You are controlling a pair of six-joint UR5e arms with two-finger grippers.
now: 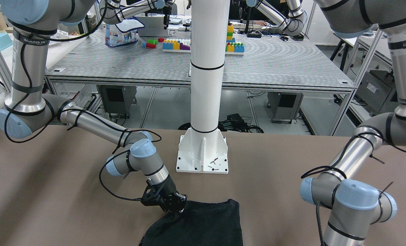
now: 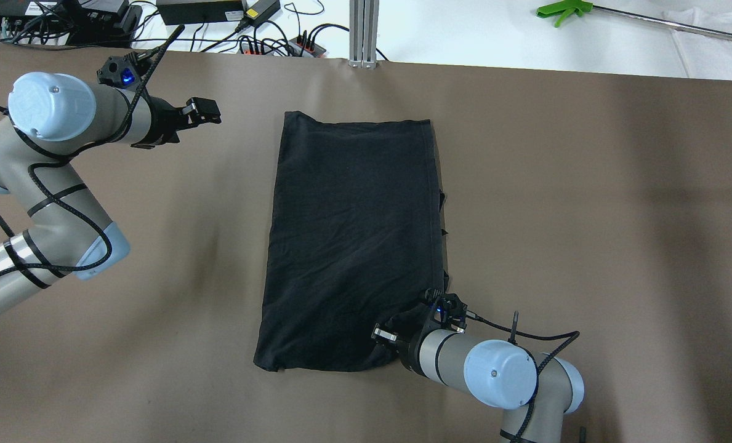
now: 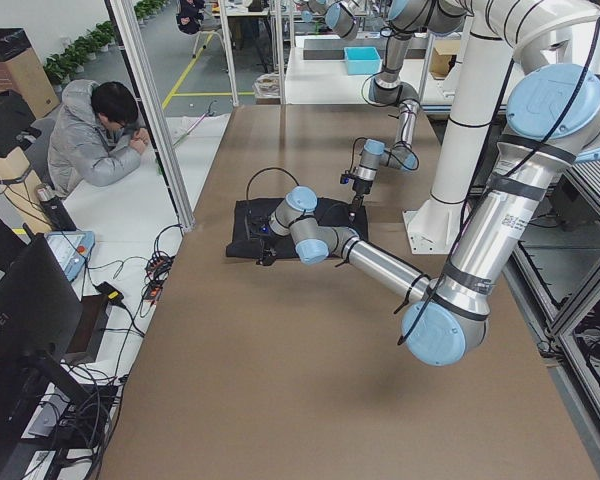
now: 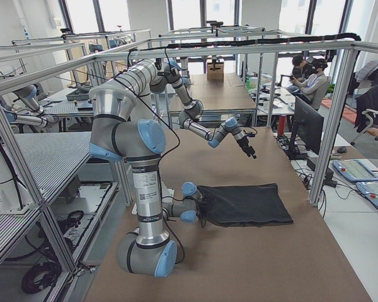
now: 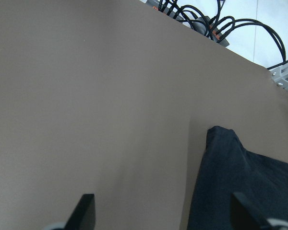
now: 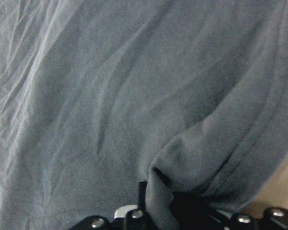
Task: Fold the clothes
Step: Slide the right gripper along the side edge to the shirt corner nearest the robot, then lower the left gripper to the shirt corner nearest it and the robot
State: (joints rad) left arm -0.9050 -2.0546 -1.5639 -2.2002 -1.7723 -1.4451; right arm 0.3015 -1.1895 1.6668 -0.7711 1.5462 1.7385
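As the clothes (image 2: 353,240) lie flat on the table (image 2: 587,215), their long axis runs near-to-far.

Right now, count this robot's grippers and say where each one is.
2. The right gripper is at the black cloth's near right corner, shut on a bunched edge. The left gripper hovers open, clear of the far left corner.

Lighting: bright, even, from overhead; shadows soft throughout. Overhead view: table (image 2: 587,215) uniformly lit, one faint darker band toward its right; cloth (image 2: 353,234) near-black, creases barely legible. Right wrist view: cloth washed to pale grey, soft at close range, bottom edge out of focus. Left wrist view: white surface (image 5: 259,19) beyond the table overexposed. Right-side view: far windows (image 4: 145,16) glaring.
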